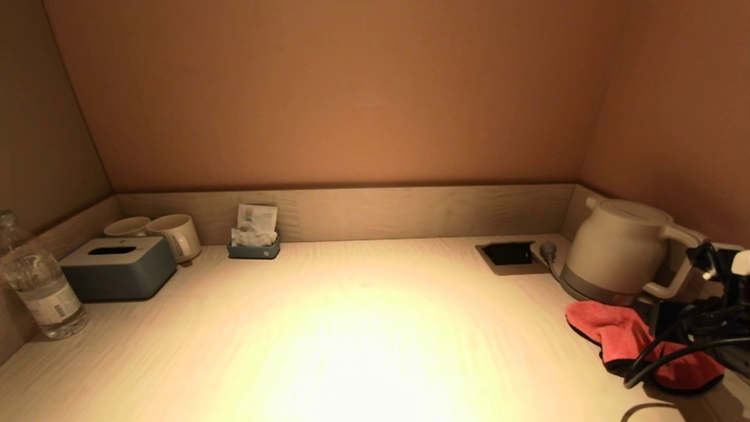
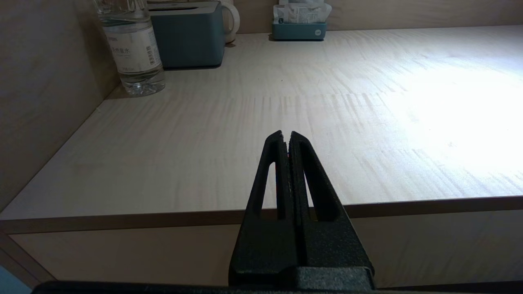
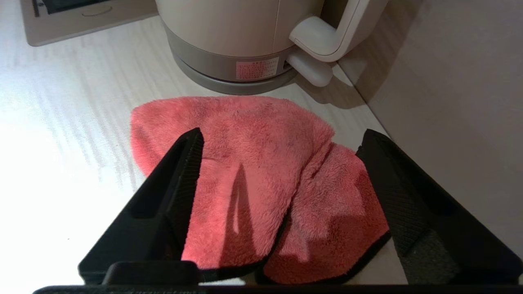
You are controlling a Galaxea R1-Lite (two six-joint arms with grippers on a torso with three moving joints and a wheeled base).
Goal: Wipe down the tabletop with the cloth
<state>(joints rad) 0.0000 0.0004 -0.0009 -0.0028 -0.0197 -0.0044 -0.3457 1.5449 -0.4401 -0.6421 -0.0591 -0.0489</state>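
A red fluffy cloth [image 1: 615,331] with a dark hem lies crumpled on the pale wooden tabletop [image 1: 351,340] at the far right, just in front of the kettle. My right gripper [image 3: 282,134] is open and hovers right over the cloth [image 3: 261,175], one finger at each side of it, holding nothing. In the head view the right arm [image 1: 697,316] and its cables cover the cloth's right part. My left gripper [image 2: 286,134] is shut and empty, at the table's front edge on the left side; it does not show in the head view.
A white kettle [image 1: 618,252] stands by the right wall, with a socket recess [image 1: 508,255] beside it. At the back left are a grey tissue box [image 1: 117,266], two mugs [image 1: 176,234], a sachet holder [image 1: 254,237] and a water bottle [image 1: 38,281]. Walls close three sides.
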